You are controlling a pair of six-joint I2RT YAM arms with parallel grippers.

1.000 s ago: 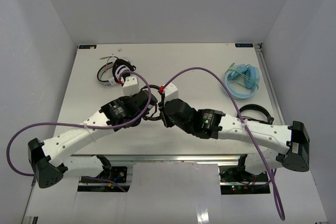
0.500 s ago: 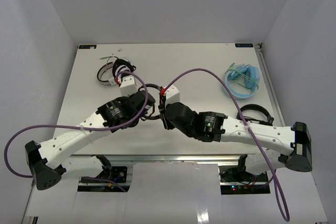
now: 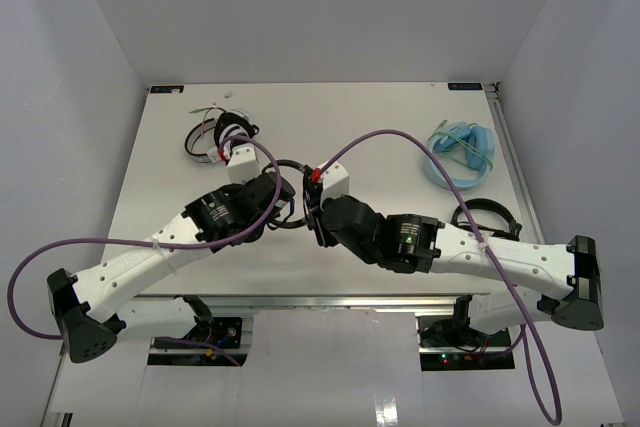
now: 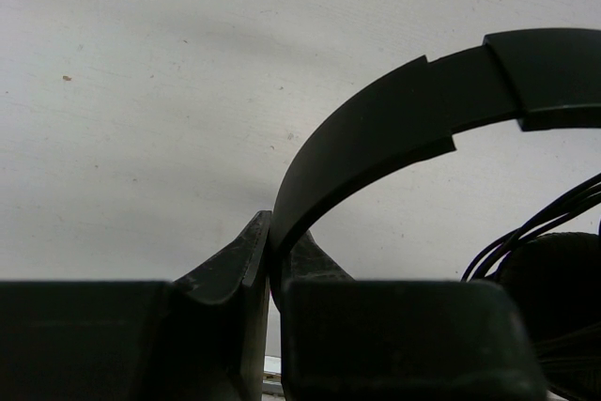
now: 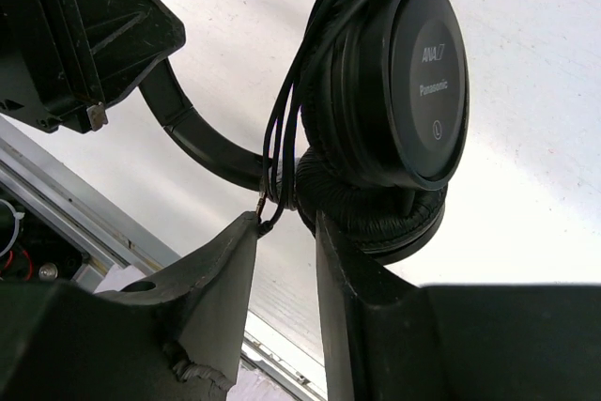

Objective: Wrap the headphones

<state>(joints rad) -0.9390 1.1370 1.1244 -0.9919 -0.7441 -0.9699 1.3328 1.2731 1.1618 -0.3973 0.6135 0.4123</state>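
The black headphones (image 3: 291, 173) sit at the table's middle between my two grippers. My left gripper (image 4: 272, 249) is shut on the thin black headband (image 4: 376, 129); it also shows in the right wrist view (image 5: 89, 39) at the upper left. The round earcup (image 5: 413, 82) carries pale lettering, and the thin black cable (image 5: 282, 133) is looped several times round the earcups. The cable's plug end (image 5: 264, 220) hangs at my right gripper's left fingertip. My right gripper (image 5: 287, 232) is open just below the earcups, its right finger against the ear cushion (image 5: 376, 218).
A white-and-black pair with green cable (image 3: 213, 137) lies at the back left. A pale blue pair (image 3: 462, 152) lies at the back right. Another black pair (image 3: 487, 215) lies beside my right forearm. Purple arm cables (image 3: 390, 137) arch over the middle.
My right arm has barely moved, its gripper opening a little under the headphones. My left gripper has kept its hold on the headband and shifted slightly.
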